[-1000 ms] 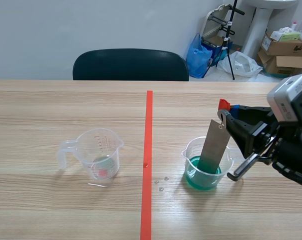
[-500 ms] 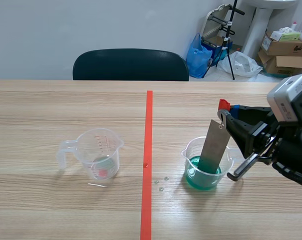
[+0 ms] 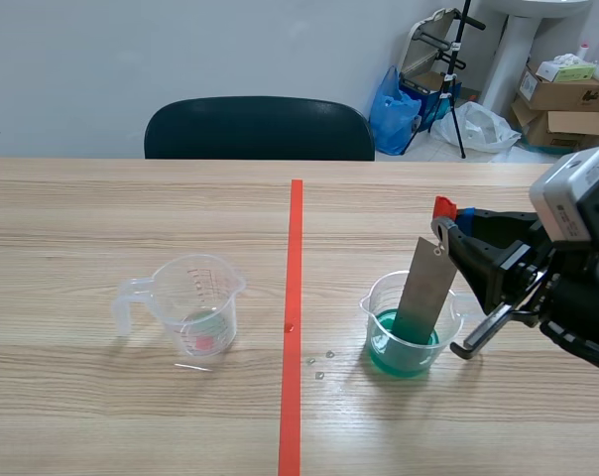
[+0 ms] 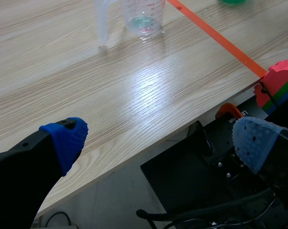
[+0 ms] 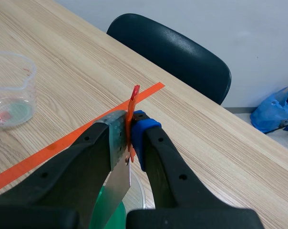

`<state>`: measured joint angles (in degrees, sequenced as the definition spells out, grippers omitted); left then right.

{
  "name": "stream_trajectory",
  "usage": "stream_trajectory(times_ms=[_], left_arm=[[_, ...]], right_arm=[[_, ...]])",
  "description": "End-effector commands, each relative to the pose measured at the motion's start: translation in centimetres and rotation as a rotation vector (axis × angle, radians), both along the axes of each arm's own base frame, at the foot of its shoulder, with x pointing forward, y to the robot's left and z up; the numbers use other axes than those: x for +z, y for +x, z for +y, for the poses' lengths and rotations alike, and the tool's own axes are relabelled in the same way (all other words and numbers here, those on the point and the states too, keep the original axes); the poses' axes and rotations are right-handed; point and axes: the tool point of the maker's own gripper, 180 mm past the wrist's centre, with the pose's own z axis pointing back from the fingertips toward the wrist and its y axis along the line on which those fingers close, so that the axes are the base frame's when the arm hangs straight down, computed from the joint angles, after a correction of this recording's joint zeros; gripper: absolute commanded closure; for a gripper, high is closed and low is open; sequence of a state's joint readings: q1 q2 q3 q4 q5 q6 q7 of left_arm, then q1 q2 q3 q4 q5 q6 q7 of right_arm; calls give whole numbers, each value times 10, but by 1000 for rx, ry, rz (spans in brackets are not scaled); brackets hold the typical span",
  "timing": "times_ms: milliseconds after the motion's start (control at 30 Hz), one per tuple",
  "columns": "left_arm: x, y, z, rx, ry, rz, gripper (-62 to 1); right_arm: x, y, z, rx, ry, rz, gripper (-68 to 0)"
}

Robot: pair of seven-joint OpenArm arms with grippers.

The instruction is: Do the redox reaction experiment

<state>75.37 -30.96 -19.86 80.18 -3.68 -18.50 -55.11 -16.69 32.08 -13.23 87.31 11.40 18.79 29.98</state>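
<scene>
A grey metal strip with an orange-red tag at its top stands tilted in a clear beaker of green liquid, right of the red tape line. My right gripper is shut on the strip's top; in the right wrist view the strip and tag are pinched between the fingers above the beaker. A clear measuring cup with a handle stands left of the line, nearly empty, also seen ahead in the left wrist view. My left gripper is open over the table's near edge.
A dark chair stands behind the table's far edge. A few droplets lie on the wood between the tape line and the beaker. Boxes and bags sit on the floor at the back right. Robot base hardware lies below the table edge.
</scene>
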Motion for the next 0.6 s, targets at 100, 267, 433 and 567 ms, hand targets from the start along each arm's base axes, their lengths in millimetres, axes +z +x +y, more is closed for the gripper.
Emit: stream_trajectory(times_ms=[100,267,433,567], left_arm=[[5,3,-1,-2,-14,-20,-623],[5,3,-1,-2,-14,-20,-623],[5,3,-1,-2,-14,-20,-623],[5,3,-1,-2,-14,-20,-623]], right_arm=[[3,2,-1,4,-9,-9,-20],[3,2,-1,4,-8,-10,-20],[3,2,-1,4,-8,-10,-20],[3,2,-1,4,-8,-10,-20]])
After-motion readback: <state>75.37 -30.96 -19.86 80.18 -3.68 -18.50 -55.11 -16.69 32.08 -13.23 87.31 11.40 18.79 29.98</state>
